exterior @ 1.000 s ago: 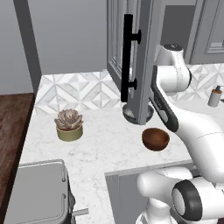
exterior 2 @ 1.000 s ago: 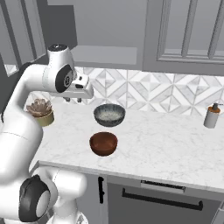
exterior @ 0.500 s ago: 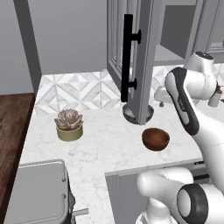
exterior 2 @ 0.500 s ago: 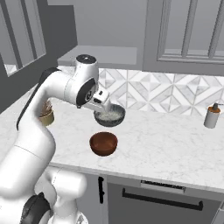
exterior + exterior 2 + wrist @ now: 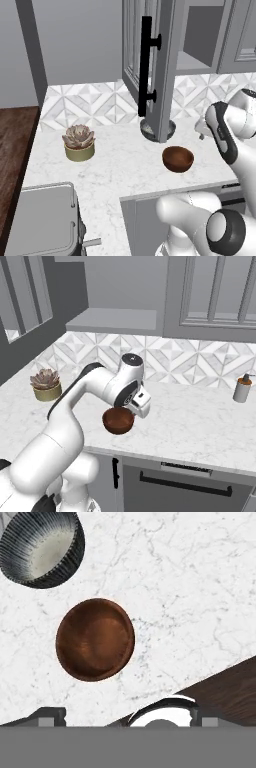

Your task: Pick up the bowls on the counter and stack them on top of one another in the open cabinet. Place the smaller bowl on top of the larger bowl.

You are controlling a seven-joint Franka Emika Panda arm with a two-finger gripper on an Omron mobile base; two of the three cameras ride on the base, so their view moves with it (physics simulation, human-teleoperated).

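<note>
The reddish-brown bowl (image 5: 95, 639) sits upright on the marble counter (image 5: 115, 170), near its front edge. The grey bowl (image 5: 42, 547) with a dark ribbed outside stands just beyond it, half hidden behind the open cabinet door (image 5: 162, 60) in the left base view. My gripper (image 5: 125, 718) hangs open above the counter and looks straight down, with the brown bowl (image 5: 117, 423) a little ahead of its fingertips and nothing between them. In the right base view the hand (image 5: 141, 403) covers part of that bowl. The open cabinet's shelf (image 5: 197, 62) is above, to the right of the door.
The door's long black bar handle (image 5: 146, 65) juts out over the counter above the grey bowl. An olive pot with a succulent (image 5: 78, 143) stands to the left. A soap dispenser (image 5: 242, 388) is far right. A grey appliance (image 5: 40, 220) sits at the front left.
The arm has swung from beside the cabinet door across to the right and lowered, bringing the hand just to the right of the brown bowl. Neither bowl has moved.
</note>
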